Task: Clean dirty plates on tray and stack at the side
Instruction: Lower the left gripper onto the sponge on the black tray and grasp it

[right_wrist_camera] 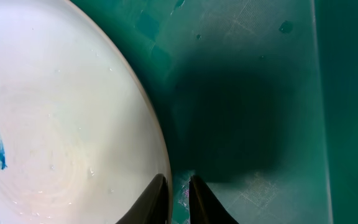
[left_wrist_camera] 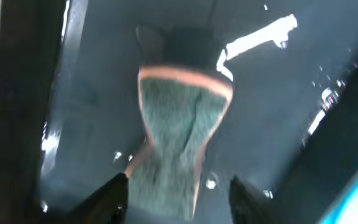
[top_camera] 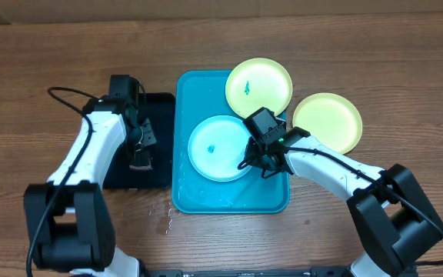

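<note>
So, I'd judge this to be the fetch-the-scrubber stage of washing the first plate, with no stack built yet. The tray sits mid-table, flat and rim up, its long axis running near to far. Just to its left lies the black tray, also lengthwise near to far. The three plates all lie flat and face up, and being round they have no long axis. The blue plate is inside the tray, at its middle. One green plate overhangs the tray's far right corner. The other green plate rests on the table just right of the tray and shows no smudge I can make out. The sponge lies in the wet black tray, scouring face up, its length running away from the left gripper. That gripper's jaws stand spread on either side of the sponge's near end, with a gap showing on one side. The right gripper has its fingers nearly pressed together astride the blue plate's right rim, one over the plate and one outside, which I take as a steadying pinch. A teal smudge marks the blue plate's centre, and another mark sits on the far green plate. Next I need to squeeze the sponge, lift it over the tray's rim and scrub that centre smudge.
</note>
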Motion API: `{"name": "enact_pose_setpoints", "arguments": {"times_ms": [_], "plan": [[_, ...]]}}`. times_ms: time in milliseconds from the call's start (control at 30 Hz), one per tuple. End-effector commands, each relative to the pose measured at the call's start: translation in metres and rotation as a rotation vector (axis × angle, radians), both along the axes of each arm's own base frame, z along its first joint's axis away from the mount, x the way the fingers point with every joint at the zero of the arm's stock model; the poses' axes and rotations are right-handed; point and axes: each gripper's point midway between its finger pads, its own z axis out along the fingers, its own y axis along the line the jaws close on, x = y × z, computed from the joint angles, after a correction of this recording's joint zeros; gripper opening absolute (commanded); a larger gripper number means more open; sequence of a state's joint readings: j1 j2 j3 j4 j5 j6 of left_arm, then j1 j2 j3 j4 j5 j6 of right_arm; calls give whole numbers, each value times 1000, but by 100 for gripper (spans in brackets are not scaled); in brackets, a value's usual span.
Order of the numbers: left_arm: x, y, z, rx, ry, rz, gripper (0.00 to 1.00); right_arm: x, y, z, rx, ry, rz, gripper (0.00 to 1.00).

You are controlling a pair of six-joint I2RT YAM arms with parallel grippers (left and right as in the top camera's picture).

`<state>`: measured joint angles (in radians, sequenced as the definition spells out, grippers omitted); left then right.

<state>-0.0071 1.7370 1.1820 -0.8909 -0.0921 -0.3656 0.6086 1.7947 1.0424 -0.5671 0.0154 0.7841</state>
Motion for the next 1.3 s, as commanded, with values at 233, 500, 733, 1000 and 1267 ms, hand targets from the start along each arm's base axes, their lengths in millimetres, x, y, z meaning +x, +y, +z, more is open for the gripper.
{"name": "enact_pose_setpoints", "arguments": {"times_ms": [233,500,733,1000,1267], "plan": [[3,0,-33,17,68,-61,43,8,1,3,-7,-24,-1,15],[-2,-5,-36,-10,93,-88,35,8,1,3,-7,-24,-1,15],[-10,-5,-36,-14,123,-87,35,8,0,3,-9,-24,-2,16],[-11,-7,-36,-24,130,-90,4,8,0,3,-9,-25,-2,16],[12,-1,-3,-47,64,-121,4,8,0,3,-9,-24,-2,42]]}}
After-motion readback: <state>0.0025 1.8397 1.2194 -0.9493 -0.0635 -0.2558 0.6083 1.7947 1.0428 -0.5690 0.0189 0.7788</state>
